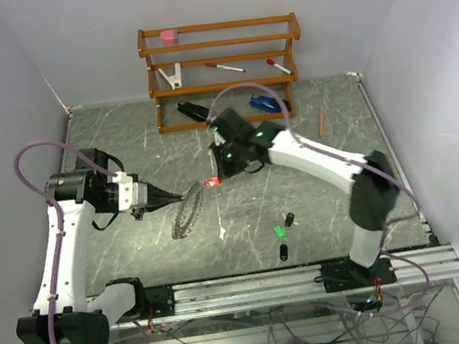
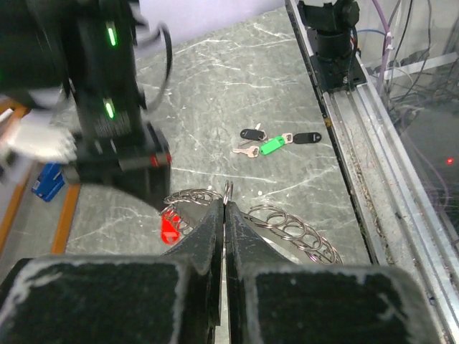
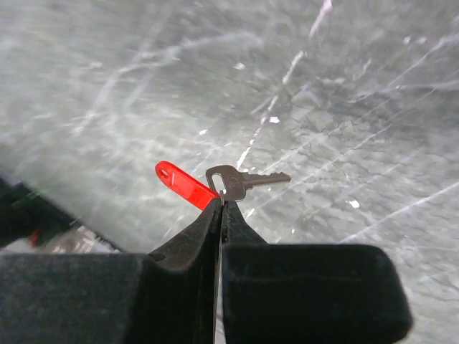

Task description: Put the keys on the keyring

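The keyring [image 1: 187,211], a big silvery ring edged with small wire loops, is held tilted above the table by my left gripper [image 1: 179,198], shut on its rim. The left wrist view shows the jaws [image 2: 226,204] pressed together on the keyring [image 2: 290,226]. My right gripper [image 1: 223,175] is shut on the red key [image 1: 212,181], just right of the keyring's top. In the right wrist view the gripper [image 3: 221,203] pinches the small link joining the red tag [image 3: 183,185] and metal key [image 3: 245,180]. A green key [image 1: 279,231] and two black keys [image 1: 288,218] lie on the table.
A wooden rack [image 1: 219,47] at the back holds markers, a pink block and a clip. A blue object [image 1: 263,103] lies on its lowest level. An orange pencil [image 1: 321,120] lies at the right. A metal rail [image 1: 312,276] runs along the near edge.
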Robot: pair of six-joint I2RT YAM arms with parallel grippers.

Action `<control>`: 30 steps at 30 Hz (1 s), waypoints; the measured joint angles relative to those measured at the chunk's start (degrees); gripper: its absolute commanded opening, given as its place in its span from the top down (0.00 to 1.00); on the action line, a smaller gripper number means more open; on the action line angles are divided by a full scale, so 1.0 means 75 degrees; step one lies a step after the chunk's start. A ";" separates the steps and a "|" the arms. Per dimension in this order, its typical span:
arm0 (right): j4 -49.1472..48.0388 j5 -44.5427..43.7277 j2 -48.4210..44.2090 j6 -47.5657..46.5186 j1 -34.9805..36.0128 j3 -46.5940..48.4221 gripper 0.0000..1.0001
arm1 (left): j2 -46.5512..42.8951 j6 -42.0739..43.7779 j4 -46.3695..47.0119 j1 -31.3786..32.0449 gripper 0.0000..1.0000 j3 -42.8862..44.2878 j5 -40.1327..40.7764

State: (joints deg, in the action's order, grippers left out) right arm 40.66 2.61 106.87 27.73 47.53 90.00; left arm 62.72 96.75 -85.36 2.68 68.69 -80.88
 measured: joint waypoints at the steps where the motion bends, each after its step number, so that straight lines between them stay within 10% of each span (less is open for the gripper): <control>1: 0.0023 0.0111 -0.0353 -0.0137 -0.0082 -0.0003 1.00 | 0.0017 0.0064 -0.0003 0.0000 0.93 0.0006 0.0009; 30: -0.1183 0.3716 -0.3267 -0.1886 0.0804 -0.0571 1.00 | -0.0373 0.2836 0.0134 -0.0047 0.93 -0.0498 0.0769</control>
State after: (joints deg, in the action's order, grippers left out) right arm 31.79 30.48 82.37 13.58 53.56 85.71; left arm 59.92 118.02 -84.36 2.33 64.95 -75.11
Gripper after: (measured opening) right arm 0.006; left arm 0.068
